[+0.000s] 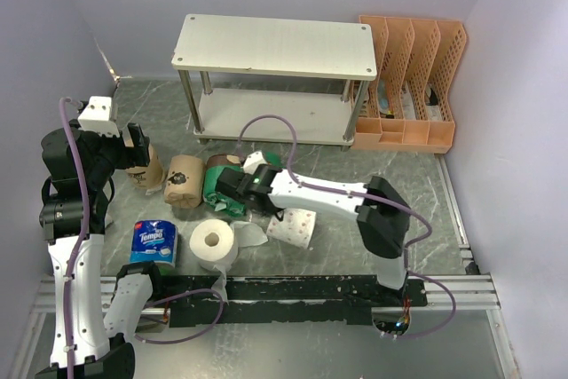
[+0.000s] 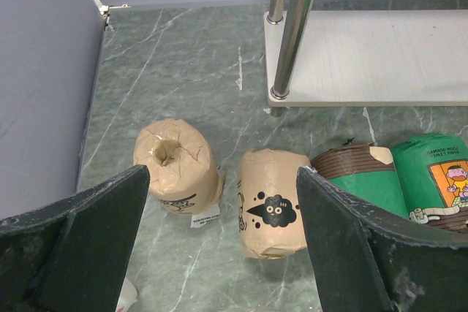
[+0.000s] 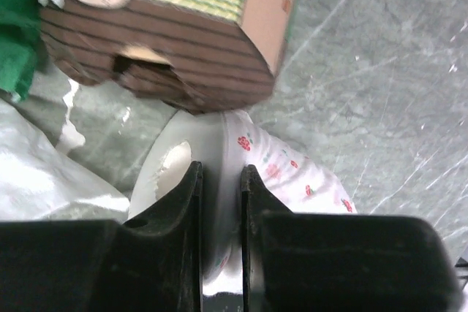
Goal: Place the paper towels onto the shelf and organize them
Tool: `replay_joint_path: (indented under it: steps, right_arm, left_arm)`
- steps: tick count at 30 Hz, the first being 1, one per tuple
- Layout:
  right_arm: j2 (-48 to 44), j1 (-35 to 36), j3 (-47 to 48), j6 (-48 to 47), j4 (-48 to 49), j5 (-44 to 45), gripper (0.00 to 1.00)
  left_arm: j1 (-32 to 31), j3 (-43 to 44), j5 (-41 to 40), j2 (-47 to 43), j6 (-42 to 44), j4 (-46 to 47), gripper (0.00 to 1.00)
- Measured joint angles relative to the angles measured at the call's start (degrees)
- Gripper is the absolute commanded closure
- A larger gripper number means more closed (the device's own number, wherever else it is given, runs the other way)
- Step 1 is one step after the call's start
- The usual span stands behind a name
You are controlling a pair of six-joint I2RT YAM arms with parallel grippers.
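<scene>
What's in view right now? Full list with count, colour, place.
shelf: 1, off-white boards, metal legs, back centre
file rack: 1, orange, right of the shelf
tan rolls: 2, tan wrap, front-left of the shelf
green rolls: 2, green wrap with brown tops, lying right of the tan ones
Tempo roll: 1, blue, near left
white rolls: 2, one plain beside the Tempo roll, one red-printed lying further right
plastic wrap: 1 loose piece, clear, by the white rolls
table: 1, grey-green marble look
left gripper: open, above the tan rolls
right gripper: nearly closed, over the printed white roll, pointing at a green roll
</scene>
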Motion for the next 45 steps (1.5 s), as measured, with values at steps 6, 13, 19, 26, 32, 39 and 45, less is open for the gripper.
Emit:
replay_joint_path:
  steps: [6, 13, 19, 26, 32, 39, 45]
  right_arm:
    - [-14.3, -4.0, -11.8, 1.6, 6.4, -4.6, 1.00]
    - [-36.7, -11.8, -23.6, 4.7, 16.9, -5.4, 1.00]
    - [-46.9, -12.4, -30.1, 7.8, 23.9, -0.1, 1.00]
    - [-56.3, -12.7, -48.6, 5.0, 47.8, 8.8, 1.00]
    - [-52.0, -15.9, -62.1, -5.7, 85.2, 14.3, 1.00]
    - [-32.0, -25.7, -60.5, -10.5, 115.0, 12.5, 1.00]
    - [-19.1, -32.2, -52.9, -7.8, 128.8, 8.3, 1.00]
  left_arm:
    - [0.0, 0.0, 0.0, 0.0, 0.0, 0.0, 0.06]
    - [0.0, 0.0, 0.0, 0.0, 0.0, 0.0, 0.06]
    - [0.0, 0.0, 0.0, 0.0, 0.1, 0.0, 0.06]
    - [-0.4, 0.0, 0.0, 0.0, 0.4, 0.0, 0.06]
    - [-0.5, 0.0, 0.0, 0.0, 0.4, 0.0, 0.06]
    - [-0.5, 0.0, 0.0, 0.0, 0.4, 0.0, 0.06]
    - [-0.6, -0.2, 0.0, 0.2, 0.6, 0.1, 0.06]
